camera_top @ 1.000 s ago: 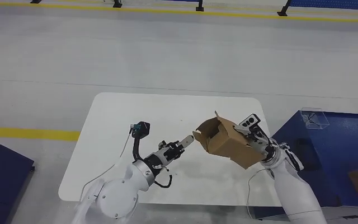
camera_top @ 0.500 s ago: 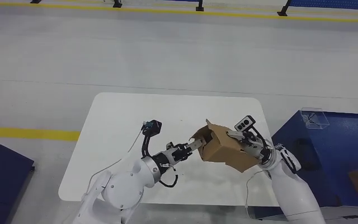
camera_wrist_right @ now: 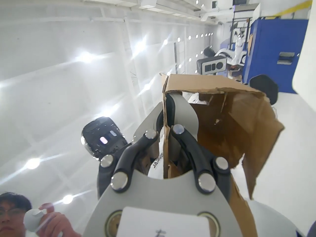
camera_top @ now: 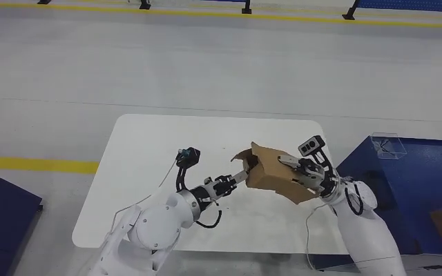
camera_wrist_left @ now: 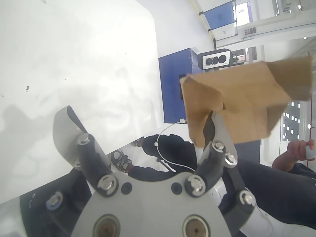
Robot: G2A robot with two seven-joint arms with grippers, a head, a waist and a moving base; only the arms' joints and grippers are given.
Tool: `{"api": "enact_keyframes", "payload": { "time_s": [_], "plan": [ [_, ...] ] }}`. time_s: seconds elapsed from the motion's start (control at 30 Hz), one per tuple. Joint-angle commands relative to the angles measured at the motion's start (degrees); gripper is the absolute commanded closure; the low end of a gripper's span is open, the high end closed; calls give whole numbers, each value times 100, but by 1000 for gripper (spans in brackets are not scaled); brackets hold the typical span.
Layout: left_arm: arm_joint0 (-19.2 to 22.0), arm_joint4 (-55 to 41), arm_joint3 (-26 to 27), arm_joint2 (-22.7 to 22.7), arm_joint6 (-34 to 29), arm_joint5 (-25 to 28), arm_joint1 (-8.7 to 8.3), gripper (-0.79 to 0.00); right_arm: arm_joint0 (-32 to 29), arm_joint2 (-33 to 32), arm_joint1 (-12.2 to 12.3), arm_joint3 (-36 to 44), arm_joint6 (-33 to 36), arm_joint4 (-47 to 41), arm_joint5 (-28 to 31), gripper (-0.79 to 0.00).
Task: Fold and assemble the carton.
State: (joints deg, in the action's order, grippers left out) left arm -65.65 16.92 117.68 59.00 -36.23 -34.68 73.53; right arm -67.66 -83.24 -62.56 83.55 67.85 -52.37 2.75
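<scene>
Above table (camera_top: 138, 152), right end effector (camera_wrist_right: 166, 117) apparently clamps the carton (camera_top: 273, 178).

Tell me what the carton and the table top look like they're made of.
The carton looks like plain brown cardboard, matte: torn, fibrous edges and creased folds. The table top seems a smooth white laminate or painted board, faintly glossy with smudges; which one is unclear.

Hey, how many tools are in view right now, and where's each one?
2. The left tool is at the carton's open end, open, with one finger in the opening. The right tool clamps a carton wall at the other end.
</scene>
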Motion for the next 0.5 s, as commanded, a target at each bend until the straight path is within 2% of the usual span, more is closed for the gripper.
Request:
{"api": "enact_keyframes", "payload": {
  "time_s": [0.0,0.27,0.47],
  "plan": [
    [-104,-39,131,82,128,-21,-5,-785,8,2,5,-10,-45,238,197,0],
    [-323,220,611,92,479,409,-27,-785,-87,123,20,88,96,743,458,0],
    [-246,451,385,-12,419,12,-16,-785,-131,150,27,146,238,676,397,0]
  ]
}}
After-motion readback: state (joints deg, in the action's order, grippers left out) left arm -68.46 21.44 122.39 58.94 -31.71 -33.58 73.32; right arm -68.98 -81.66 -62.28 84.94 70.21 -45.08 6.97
